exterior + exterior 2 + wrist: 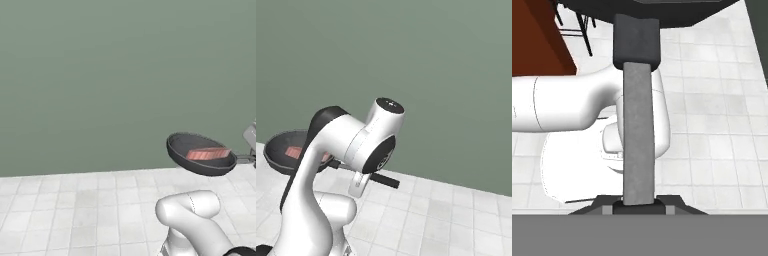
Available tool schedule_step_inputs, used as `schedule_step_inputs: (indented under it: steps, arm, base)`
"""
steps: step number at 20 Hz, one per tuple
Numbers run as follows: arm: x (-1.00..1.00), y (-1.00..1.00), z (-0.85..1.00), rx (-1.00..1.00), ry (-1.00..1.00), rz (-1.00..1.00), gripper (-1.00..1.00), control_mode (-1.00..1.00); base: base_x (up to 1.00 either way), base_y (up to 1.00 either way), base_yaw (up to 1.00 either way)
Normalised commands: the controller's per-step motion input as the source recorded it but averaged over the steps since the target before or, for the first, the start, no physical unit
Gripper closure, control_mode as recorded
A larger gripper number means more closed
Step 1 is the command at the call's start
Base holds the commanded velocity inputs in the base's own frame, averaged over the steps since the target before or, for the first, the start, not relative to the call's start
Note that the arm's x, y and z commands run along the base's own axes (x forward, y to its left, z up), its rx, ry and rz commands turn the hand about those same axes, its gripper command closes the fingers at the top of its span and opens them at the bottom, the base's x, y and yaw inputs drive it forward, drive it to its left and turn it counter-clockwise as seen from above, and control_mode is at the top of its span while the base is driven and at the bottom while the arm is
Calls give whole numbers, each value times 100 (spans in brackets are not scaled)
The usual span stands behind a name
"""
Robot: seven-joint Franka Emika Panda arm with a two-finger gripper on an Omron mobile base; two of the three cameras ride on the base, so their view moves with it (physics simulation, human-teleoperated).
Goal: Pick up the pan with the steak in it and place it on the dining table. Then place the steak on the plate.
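The pan point(201, 154), steak point(208, 153) lying inside it, rides clear above the floor, jaws clenched on its handle point(637, 145). Carrying step; the dining bench must come next.

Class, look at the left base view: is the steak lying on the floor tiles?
No, the steak lies inside the pan, held up above the floor.

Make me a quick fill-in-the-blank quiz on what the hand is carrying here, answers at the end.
1. The steak lies inside the ____.
2. The hand is shut on the pan's ____.
3. The pan is held up in the air above the tiled ____.
4. The wall behind the pan is plain ____.

Missing words: pan; handle; floor; green
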Motion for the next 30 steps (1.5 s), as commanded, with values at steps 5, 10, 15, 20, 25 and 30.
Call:
schedule_step_inputs:
  steps: [5,10,15,20,25,30]
  arm:
    - [0,0,0,0,0,0,100,100]
    - [0,0,0,0,0,0,100,100]
    - [0,0,0,0,0,0,100,100]
    - [0,0,0,0,0,0,100,100]
    - [0,0,0,0,0,0,100,100]
    - [0,0,0,0,0,0,100,100]
  base:
    - [0,0,49]
    - [0,0,49]
    - [0,0,49]
    - [0,0,50]
    - [-1,0,50]
    - [-8,0,49]
